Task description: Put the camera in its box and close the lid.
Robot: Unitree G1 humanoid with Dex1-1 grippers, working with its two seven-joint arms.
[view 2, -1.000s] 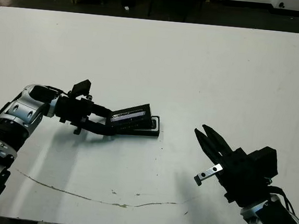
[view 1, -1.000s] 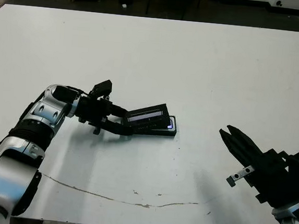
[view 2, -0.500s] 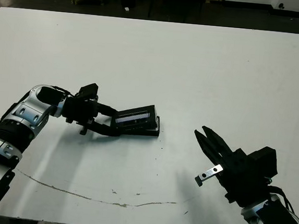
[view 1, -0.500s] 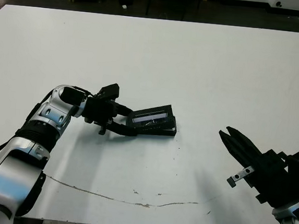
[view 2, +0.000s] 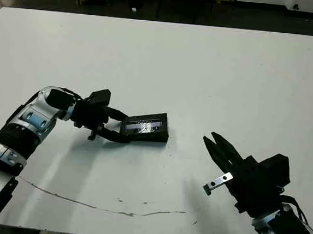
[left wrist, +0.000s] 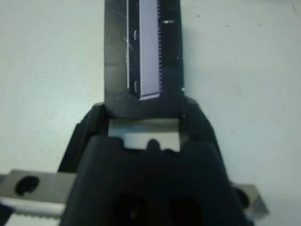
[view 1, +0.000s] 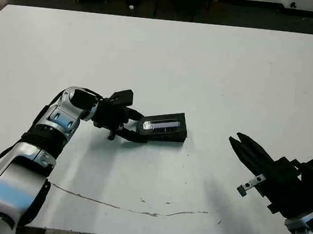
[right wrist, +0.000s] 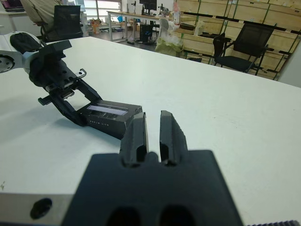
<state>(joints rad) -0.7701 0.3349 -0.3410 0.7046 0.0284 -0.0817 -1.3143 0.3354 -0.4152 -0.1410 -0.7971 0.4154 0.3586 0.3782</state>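
One lid (view 1: 165, 126), flat black with a shiny silvery strip along its top, sits left of table centre. Long axis runs roughly left-right across the table (view 1: 215, 67), slightly skewed, right end a touch farther from the robot. It looks down flat over the box; the box itself is not separately visible under it, and no camera can be seen. Strip runs parallel to the long axis, glare spot near its left end.

Left gripper (view 1: 135, 125) is at the lid's left short end, one finger above that end and one below, pinching it. In the left wrist view the lid (left wrist: 143, 52) runs straight out from between the fingers, strip lengthwise, end edge a little short of the gripper body. Left arm reaches in from the left edge, forearm angled toward table centre.

Right gripper (view 2: 215, 147) is well apart from the lid, off to the right and nearer the robot, above the table, holding nothing. Its two fingers (right wrist: 136, 134) are side by side with only a narrow slit between them, almost closed, tips pointing toward the lid.

Count: one lid, two grippers, one table. A thin crack-like line (view 1: 137, 208) runs along the table's near edge.
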